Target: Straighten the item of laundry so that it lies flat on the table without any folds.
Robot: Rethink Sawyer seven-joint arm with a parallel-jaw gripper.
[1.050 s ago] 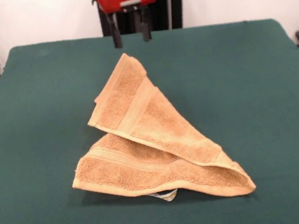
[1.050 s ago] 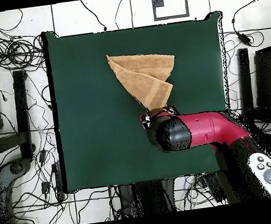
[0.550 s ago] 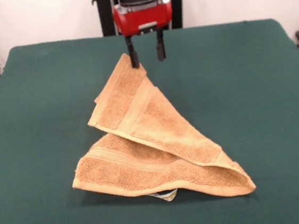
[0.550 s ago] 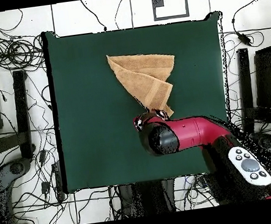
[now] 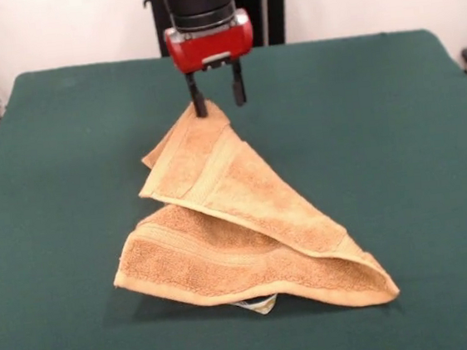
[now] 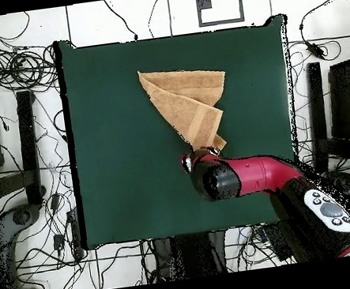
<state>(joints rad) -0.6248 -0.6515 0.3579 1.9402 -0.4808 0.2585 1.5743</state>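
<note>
Green felt shows on every side of the towel, which sits a little off the middle of the table and well apart from all four edges; in the overhead view the widest bare stretch of table lies to the picture's left of the towel, and a narrower band runs between it and the edge at the picture's right. One towel, folded over itself into a rough triangle: an upper flap lies slantwise across a lower layer, with woven band stripes running near the hems of both. Its far corner rises in a peak toward the gripper, and its near right corner tapers to a rounded point flat on the felt. One arm comes down from above, its red wrist housing over two dark fingers. The jaws stand apart, one finger touching or just behind the peaked corner, the other hanging over bare felt just beside it; whether cloth lies between them cannot be told from the front. From overhead the arm's red and black body covers the gripper's fingers, along with the towel's corner beneath it. A small white scrap, partly tucked under the near hem, peeps out at the bottom; its shape is mostly hidden. The underside of the lower layer and whatever folds sit beneath the upper flap cannot be seen. The table's near edge is cut off in the front view.
</note>
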